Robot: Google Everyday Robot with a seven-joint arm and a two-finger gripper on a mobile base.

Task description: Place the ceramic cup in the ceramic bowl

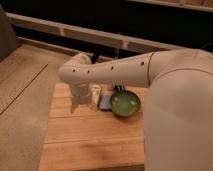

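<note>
Ceramic cup, small, off-white: cannot be picked out from the pale end of the arm over the left-rear part of the table, so its exact spot is unclear; it is not in the bowl.

Nearest, right side: bulky white robot arm (170, 100), its long perforated segment reaching left across the table.

Light wooden slatted table (90, 142), near half bare planks.

Gripper (79, 100) hangs below the arm's bend, low over the table's left-rear area. Open or closed: part open.

Just right of gripper: small white upright carton (95, 96), standing on the table.

Next right, beside carton: flat blue rectangular thing (105, 103), lying flat.

Right again, just beside the blue piece: round shallow ceramic bowl (125, 104), glossy green inside, dark outside, upright, fully in view, just left of the arm's near bulk. Well apart from the gripper, carton and blue piece between them.

Left: tan speckled surface (20, 75).

Far: pale horizontal rail (75, 33) across a dark background.
</note>
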